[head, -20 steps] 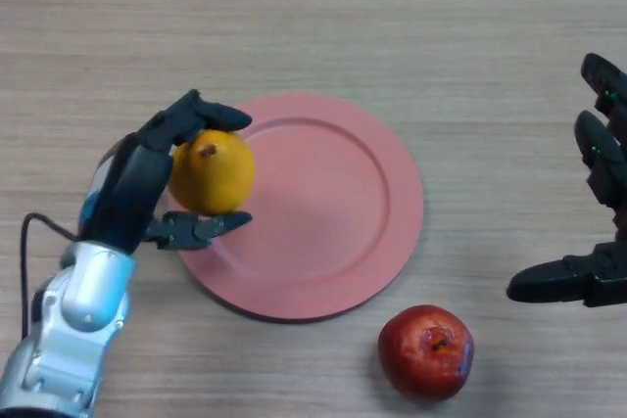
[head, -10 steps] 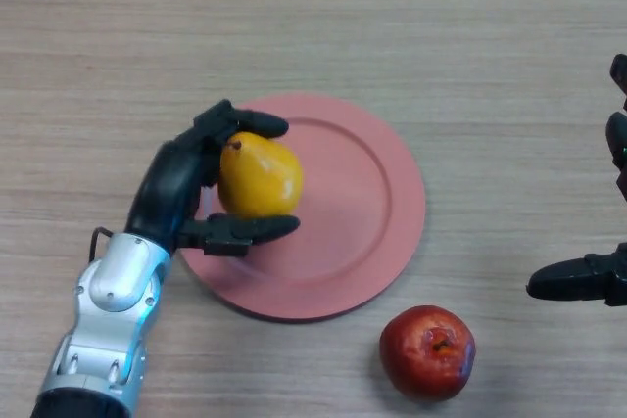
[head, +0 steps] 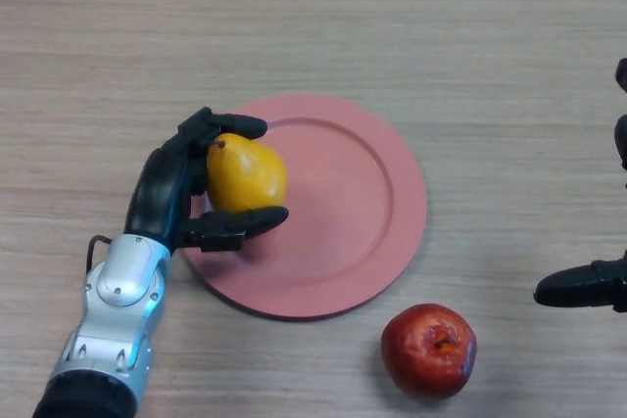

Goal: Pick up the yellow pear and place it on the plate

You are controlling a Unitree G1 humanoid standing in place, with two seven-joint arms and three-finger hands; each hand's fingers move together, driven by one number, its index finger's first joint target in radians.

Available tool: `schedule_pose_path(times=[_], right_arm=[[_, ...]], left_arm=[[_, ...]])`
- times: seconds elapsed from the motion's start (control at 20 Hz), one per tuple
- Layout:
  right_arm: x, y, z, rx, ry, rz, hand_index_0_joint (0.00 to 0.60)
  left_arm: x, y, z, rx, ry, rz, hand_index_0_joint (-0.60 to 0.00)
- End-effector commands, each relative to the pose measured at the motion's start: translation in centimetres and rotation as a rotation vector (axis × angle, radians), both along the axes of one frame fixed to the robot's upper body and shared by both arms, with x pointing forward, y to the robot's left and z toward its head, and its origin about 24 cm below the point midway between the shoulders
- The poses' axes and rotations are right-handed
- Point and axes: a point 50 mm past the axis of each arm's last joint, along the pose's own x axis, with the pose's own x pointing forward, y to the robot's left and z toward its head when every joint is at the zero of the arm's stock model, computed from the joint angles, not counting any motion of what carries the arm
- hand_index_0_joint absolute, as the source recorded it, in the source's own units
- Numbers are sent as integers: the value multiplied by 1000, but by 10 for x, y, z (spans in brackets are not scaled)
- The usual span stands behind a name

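One left robot hand (head: 174, 188) clamps the yellow pear (head: 245, 174) over the plate (head: 377, 203); red apple (head: 428, 349) nearby.

Single head view, steeply down and close on the table (head: 313, 17) before the robot.

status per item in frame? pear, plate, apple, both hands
yellow pear: held in left hand, over the plate's left part
plate: pink, flat on table; whether the pear touches it, cannot tell
apple: red, on table, off the plate near its lower right rim
left hand: curled round pear
right hand: idle at right edge, open
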Motion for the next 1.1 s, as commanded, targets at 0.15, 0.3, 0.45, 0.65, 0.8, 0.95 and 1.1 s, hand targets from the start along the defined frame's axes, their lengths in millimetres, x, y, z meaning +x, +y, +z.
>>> schedule_pose_path(times=[0.15, 0.3, 0.45, 0.65, 0.8, 0.95, 1.1], right_arm=[[-9, -9, 36, -73, -229, -35, 0], [-9, -9, 37, -77, -228, -33, 0], [-9, -7, 37, -64, -216, -24, 0], [-8, -5, 36, -47, -210, -12, 0], [-8, -5, 36, -51, -216, -13, 0], [-6, -4, 36, -52, -225, -13, 0], [-4, -4, 35, -30, -222, -7, 0]], left_arm=[[10, 5, 47, 20, -278, 22, -600], [9, 6, 47, 16, -275, 28, -350], [9, 11, 47, 29, -271, 53, 0], [10, 12, 49, 76, -287, 68, 0], [4, 15, 57, 54, -301, 78, 0], [-4, 17, 72, 90, -356, 64, 0], [-20, 26, 93, 96, -408, 65, 0]])
